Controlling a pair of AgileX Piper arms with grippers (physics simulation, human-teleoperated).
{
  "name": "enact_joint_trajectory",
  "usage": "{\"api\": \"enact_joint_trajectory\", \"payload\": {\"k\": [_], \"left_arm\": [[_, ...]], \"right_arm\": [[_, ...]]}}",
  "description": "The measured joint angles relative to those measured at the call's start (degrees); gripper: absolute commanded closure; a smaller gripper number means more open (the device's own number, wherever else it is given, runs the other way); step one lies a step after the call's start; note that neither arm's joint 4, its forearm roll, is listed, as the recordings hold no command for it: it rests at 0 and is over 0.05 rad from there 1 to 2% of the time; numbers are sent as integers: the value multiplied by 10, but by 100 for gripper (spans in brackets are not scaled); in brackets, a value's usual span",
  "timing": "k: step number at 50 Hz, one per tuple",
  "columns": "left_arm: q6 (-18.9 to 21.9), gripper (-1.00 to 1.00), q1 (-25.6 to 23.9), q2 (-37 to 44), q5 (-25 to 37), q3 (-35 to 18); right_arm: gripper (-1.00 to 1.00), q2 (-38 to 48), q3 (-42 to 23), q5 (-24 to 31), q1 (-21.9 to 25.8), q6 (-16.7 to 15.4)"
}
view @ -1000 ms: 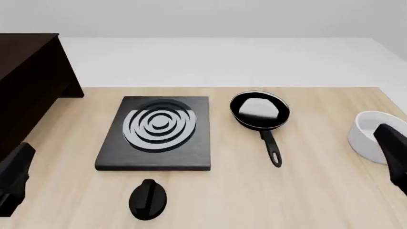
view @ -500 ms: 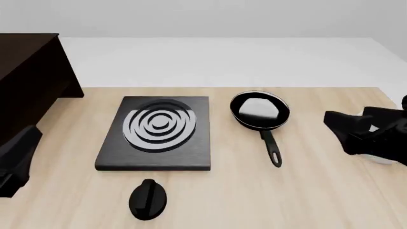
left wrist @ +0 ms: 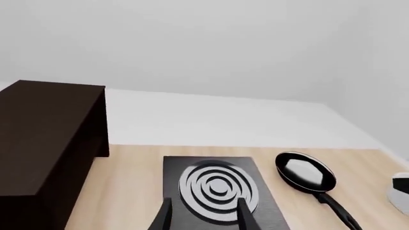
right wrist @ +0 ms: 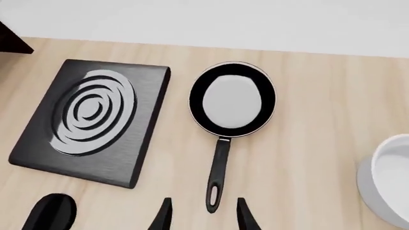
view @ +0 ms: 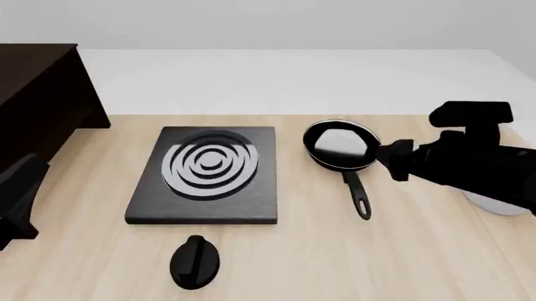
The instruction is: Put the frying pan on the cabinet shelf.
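Observation:
The frying pan [view: 342, 145] lies flat on the table, right of the black slab, with its slim handle [view: 358, 197] pointing toward me. It also shows in the right wrist view [right wrist: 233, 99] and the left wrist view [left wrist: 305, 172]. My right gripper [right wrist: 203, 218] is open and empty; in the front view [view: 392, 160] it hovers just right of the pan. The handle's end [right wrist: 213, 199] lies below, between the fingers. My left gripper [left wrist: 204, 220] is open and empty at the near left. The dark cabinet [view: 37, 94] stands at the far left.
A flat black slab with silver rings [view: 209, 170] lies mid-table, between cabinet and pan. A black oval object [view: 195, 262] lies near the front edge. A white bowl [right wrist: 386, 182] sits at the right, mostly hidden behind my right arm in the front view.
My right arm has swung in from the right edge, leftward over the bowl, to just beside the pan. My left arm has shifted slightly. The pan has not moved.

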Motion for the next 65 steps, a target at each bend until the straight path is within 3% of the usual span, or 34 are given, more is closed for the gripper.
{"api": "enact_joint_trajectory", "payload": {"k": [18,35,65], "left_arm": [[-10,-100,-10,2,13,-18],[8,-100,-15,-4,17,-19],[13,-100,-15,-18,26,-23]], "right_arm": [[-100,123,-5,-61,-19,-36],[-100,205,2,-125,-32,-61],[-100,315,27,-212,-13,-47]]}}
